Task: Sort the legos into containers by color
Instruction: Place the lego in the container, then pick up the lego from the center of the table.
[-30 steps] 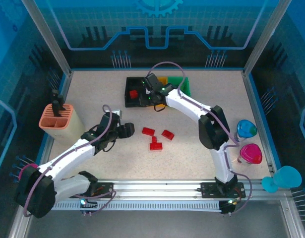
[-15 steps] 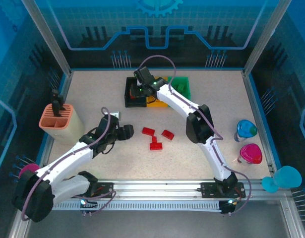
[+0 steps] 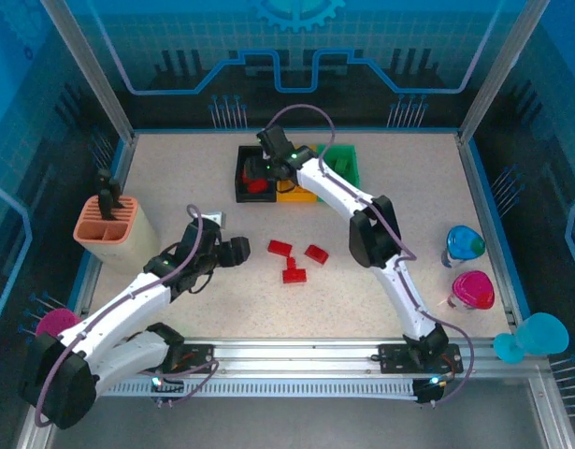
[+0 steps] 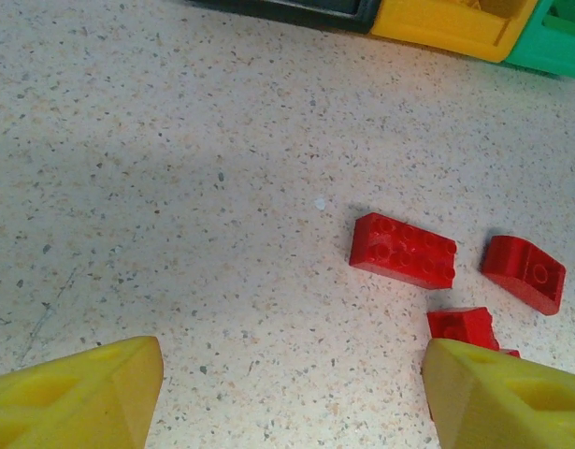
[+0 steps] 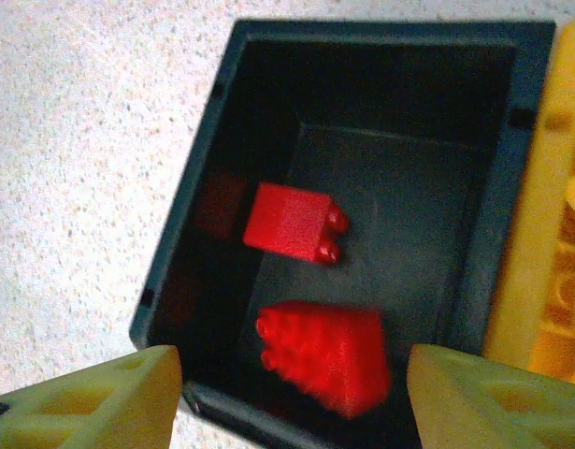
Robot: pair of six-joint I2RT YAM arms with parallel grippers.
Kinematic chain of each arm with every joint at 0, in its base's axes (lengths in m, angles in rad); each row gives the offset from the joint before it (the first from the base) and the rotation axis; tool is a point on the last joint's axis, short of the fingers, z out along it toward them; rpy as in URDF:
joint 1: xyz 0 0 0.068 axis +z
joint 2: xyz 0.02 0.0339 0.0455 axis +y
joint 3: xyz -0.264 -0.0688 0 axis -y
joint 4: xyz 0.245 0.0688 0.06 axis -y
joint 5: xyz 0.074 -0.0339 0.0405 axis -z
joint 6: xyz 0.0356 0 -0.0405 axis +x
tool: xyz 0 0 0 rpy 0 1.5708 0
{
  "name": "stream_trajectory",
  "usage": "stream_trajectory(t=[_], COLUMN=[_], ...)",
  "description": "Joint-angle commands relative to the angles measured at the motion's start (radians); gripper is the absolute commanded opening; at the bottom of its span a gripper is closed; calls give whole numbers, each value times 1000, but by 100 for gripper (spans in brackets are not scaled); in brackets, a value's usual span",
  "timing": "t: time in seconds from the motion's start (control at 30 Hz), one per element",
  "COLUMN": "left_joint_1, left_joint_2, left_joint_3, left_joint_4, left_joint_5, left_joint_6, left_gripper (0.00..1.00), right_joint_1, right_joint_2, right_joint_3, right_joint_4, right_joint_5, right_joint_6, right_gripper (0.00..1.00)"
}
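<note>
Right gripper [image 5: 292,365] hangs over the black bin [image 5: 380,30], yellow fingers [image 5: 109,393] spread wide, nothing pinched between them. Black bin holds two red pieces: a sharp red brick [image 5: 292,223] lying on its side on the floor of the bin, studs pointing right, and a blurred red brick [image 5: 329,355] nearer the gripper, studs leftward; cannot tell whether that one rests on the bottom. Yellow bin [image 5: 525,234] stands hard against the black bin's right wall; something yellow-orange shows inside at the frame edge, too cropped to make out. Green bin [image 3: 343,164] sits on the far side of the yellow one, so the three form one row at the back of the table [image 4: 175,187]; a green piece can be seen inside it from above. Left gripper [image 4: 292,360] hovers low over bare tabletop well short of the bins, fingers parted and empty. Just ahead of it, loose on the table: a long red brick [image 4: 402,250], a curved red brick [image 4: 524,271] beside it to the right, and a third red brick [image 4: 463,325] nearest the right-hand finger, partly hidden behind it. Salmon holder [image 3: 105,229] stands off at the left edge, a dark upright item [image 3: 107,196] in it.
</note>
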Motion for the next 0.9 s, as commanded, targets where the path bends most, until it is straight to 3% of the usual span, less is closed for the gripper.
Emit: stream_trajectory(t=[0.0,0.2,0.5,0.87], left_joint_1=[-16,-59,-143,-204], left_joint_2=[10,125,369,670], left_joint_3=[44,96,239,447], left_joint_4=[-8,11,13,-75], left_joint_5=[6,45,67,6], left_joint_6=[3,28,57,96], left_gripper=[74,78,86,88], right_joint_1=[6,0,-48,-108], right_joint_2=[-201,-473,-728,-862], right_joint_3=[-150,-523,-896,-1124], right_joint_4=[97,248,324,379], right_joint_5=[12,27,31,18], right_joint_6=[0,-12,2,40], right_gripper=[66,65,68,70])
